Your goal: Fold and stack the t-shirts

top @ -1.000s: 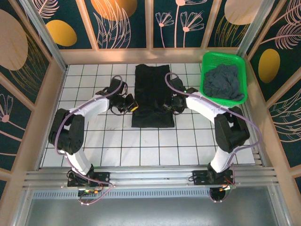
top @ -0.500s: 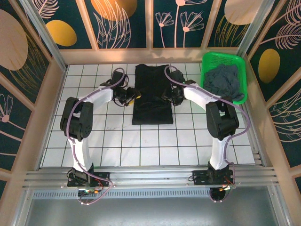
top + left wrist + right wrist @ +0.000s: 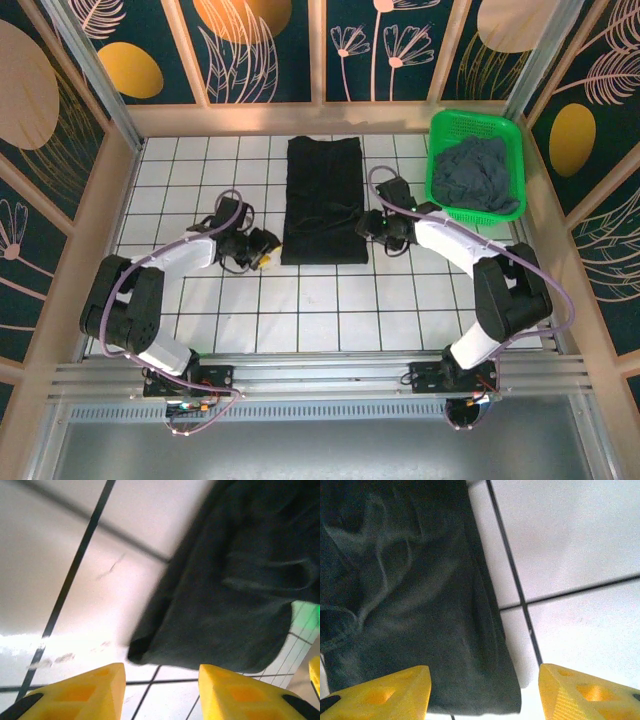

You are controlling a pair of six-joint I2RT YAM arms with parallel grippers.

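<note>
Black t-shirt [image 3: 322, 200] lies in a long folded strip on the bench [image 3: 300, 310] | left end effector [image 3: 266, 250] and right end effector [image 3: 368, 226] spread, empty, flanking its near corners, likely for the next fold | grey t-shirt [image 3: 478, 175] waits in basket [image 3: 475, 114]

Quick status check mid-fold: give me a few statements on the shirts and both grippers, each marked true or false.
1. The black shirt lies on the tiles as a long rectangle, with a gripper on each side. True.
2. The grey-blue shirt is spread flat on the table. False: it is bunched up inside the green basket.
3. The left gripper is shut on the black shirt. False: its fingers stand apart, with the shirt's corner just ahead of them, ungripped.
4. The right gripper is open at the shirt's edge. True.
</note>
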